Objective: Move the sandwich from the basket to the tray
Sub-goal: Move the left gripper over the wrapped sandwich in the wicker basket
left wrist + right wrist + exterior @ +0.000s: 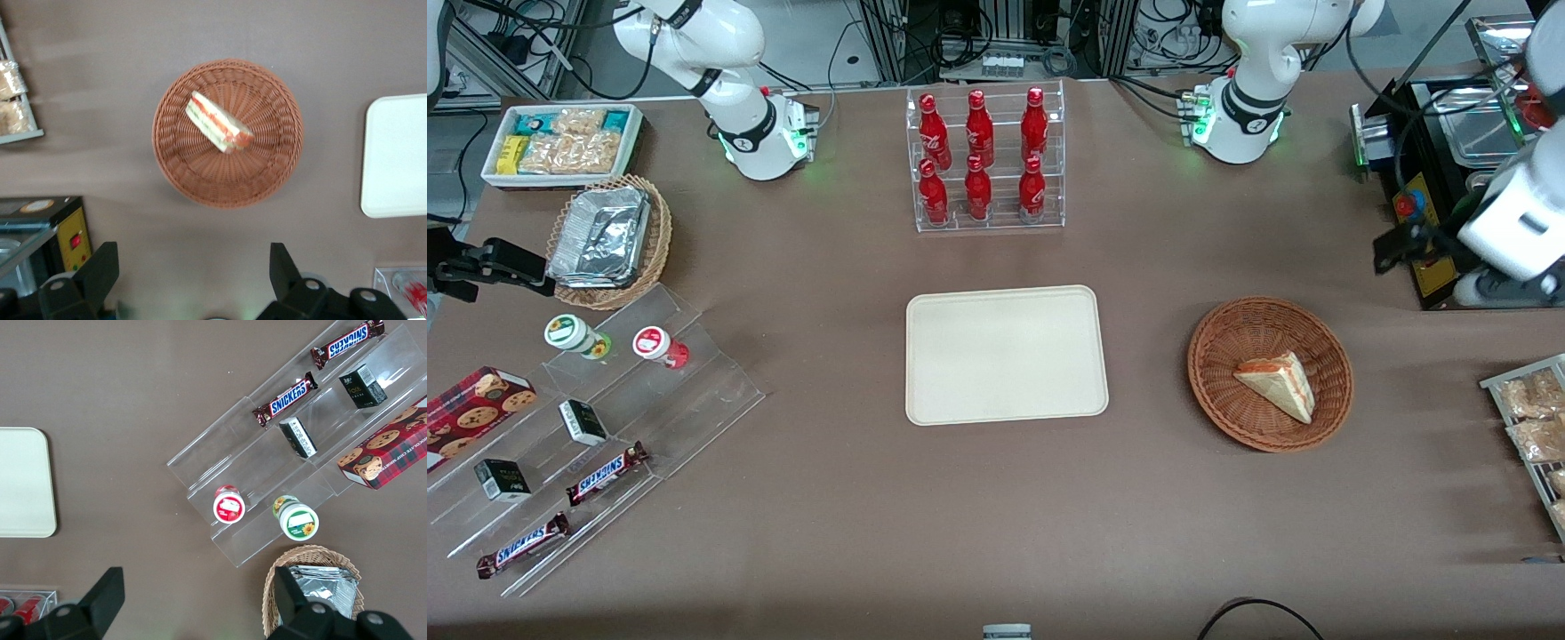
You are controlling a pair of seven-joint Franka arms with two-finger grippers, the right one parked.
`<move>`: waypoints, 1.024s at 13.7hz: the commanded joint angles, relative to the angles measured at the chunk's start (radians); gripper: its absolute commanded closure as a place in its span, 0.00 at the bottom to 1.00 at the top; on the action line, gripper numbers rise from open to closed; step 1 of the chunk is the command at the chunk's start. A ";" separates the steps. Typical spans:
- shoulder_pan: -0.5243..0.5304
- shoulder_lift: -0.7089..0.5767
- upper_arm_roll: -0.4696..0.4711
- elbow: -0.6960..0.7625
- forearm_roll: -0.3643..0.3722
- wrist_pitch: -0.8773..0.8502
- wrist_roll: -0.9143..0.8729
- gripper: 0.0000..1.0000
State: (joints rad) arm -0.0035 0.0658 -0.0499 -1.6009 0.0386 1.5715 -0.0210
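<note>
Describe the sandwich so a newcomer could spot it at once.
Start at the cream tray mid-table, then look toward the working arm's end to the reddish-brown wicker basket. The sandwich lies in it: a pale triangular wedge with red and green filling. The open end effector hovers above the table beside the basket.

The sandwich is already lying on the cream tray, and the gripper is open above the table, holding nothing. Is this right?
Not quite. The sandwich lies in the basket, not on the tray, which the front view shows bare. The rest holds: the gripper is open above the table, holding nothing.
</note>
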 commanded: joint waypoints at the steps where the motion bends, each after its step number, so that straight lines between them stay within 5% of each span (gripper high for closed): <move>1: 0.013 -0.003 -0.011 -0.109 0.000 0.123 -0.046 0.00; 14: 0.013 0.063 -0.010 -0.523 0.000 0.695 -0.601 0.00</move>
State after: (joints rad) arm -0.0029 0.1278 -0.0504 -2.0598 0.0371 2.1713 -0.5331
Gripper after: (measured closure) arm 0.000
